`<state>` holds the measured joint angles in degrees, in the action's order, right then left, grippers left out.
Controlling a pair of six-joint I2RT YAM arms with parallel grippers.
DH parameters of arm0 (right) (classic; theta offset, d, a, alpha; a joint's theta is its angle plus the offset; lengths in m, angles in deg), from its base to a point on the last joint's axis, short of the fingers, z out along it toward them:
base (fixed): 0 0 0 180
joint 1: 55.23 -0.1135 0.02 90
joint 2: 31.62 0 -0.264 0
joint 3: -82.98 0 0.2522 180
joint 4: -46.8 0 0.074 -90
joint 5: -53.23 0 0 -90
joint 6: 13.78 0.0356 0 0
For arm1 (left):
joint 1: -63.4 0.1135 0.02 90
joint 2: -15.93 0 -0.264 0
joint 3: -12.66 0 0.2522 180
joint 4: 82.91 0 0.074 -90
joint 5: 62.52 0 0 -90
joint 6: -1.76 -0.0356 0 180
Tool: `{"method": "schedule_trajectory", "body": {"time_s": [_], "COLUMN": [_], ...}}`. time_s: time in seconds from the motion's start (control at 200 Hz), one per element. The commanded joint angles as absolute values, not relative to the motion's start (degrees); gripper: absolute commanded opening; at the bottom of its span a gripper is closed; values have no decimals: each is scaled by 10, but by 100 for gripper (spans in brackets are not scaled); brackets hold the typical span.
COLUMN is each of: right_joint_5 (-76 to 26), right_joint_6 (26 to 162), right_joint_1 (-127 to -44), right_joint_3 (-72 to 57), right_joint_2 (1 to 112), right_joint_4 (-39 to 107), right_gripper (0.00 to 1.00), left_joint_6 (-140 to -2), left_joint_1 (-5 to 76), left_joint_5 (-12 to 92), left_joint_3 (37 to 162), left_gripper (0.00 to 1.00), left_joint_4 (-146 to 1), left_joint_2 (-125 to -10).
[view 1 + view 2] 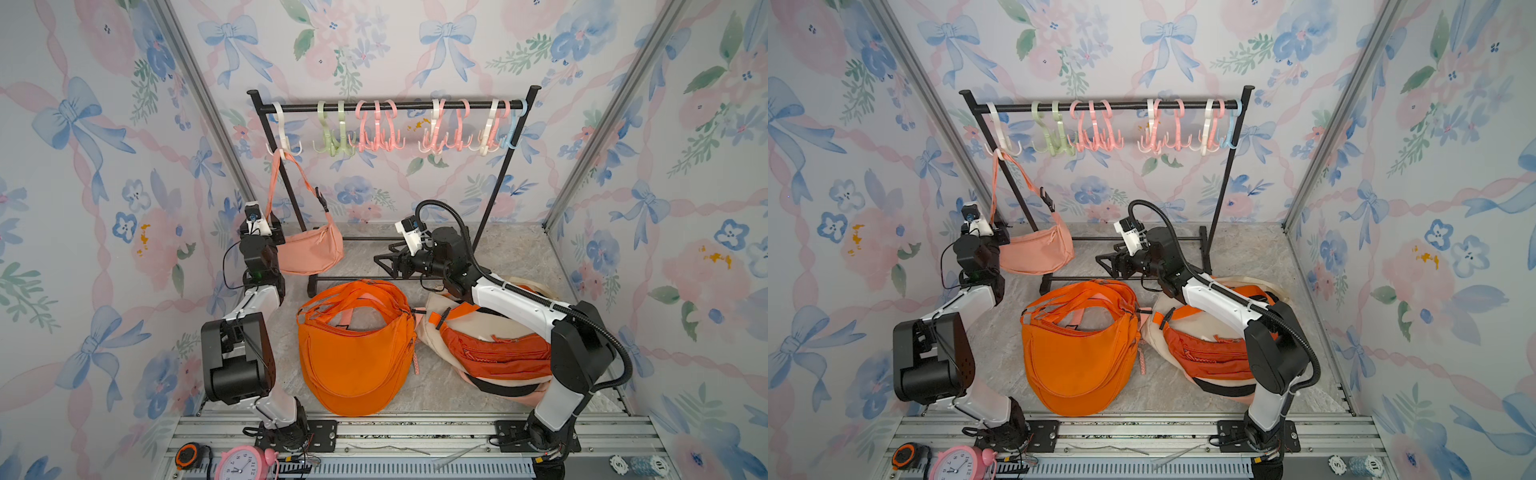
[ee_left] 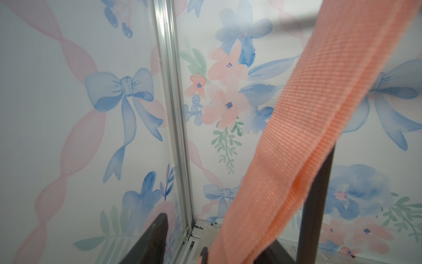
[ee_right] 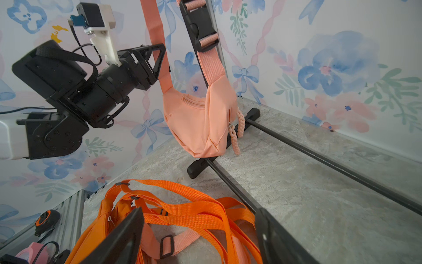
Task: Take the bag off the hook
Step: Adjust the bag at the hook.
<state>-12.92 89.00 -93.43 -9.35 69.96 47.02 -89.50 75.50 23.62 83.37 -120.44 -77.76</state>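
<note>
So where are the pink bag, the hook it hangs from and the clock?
pink bag (image 1: 309, 251): in a top view, on its pouch.
hook (image 1: 283, 136): in a top view, on its white stem.
clock (image 1: 237, 464): in a top view, on its white face.

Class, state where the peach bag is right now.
In a top view the peach bag hangs from the white hook at the left end of the rack, above the floor. Its strap runs past the left tool.

Peach sling bag (image 1: 309, 249), strap (image 1: 272, 183) over the leftmost white hook (image 1: 283, 138).
</note>
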Motion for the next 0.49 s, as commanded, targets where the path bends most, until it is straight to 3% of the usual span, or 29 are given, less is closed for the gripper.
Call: {"method": "schedule_trajectory", "body": {"time_s": [0.0, 0.075, 0.31, 0.49], "right_joint_5": [-115, -115, -115, -116], "right_joint_6": [879, 876, 872, 871], "right_joint_1": [-931, -932, -932, -932], "right_joint_3": [-124, -129, -136, -134], "right_joint_2": [709, 711, 714, 707], "right_joint_4": [448, 444, 438, 442], "right_gripper": [78, 78, 78, 78], "left_joint_6": [-905, -907, -885, -885], "left_joint_1": [754, 755, 750, 721], "left_joint_5": [278, 285, 274, 281], "left_joint_3": [864, 873, 867, 830], "left_gripper": [54, 47, 0, 0], "left_joint_4": [-1216, -1216, -1216, -1216], "left_joint_2": [-796, -803, -790, -758]}}
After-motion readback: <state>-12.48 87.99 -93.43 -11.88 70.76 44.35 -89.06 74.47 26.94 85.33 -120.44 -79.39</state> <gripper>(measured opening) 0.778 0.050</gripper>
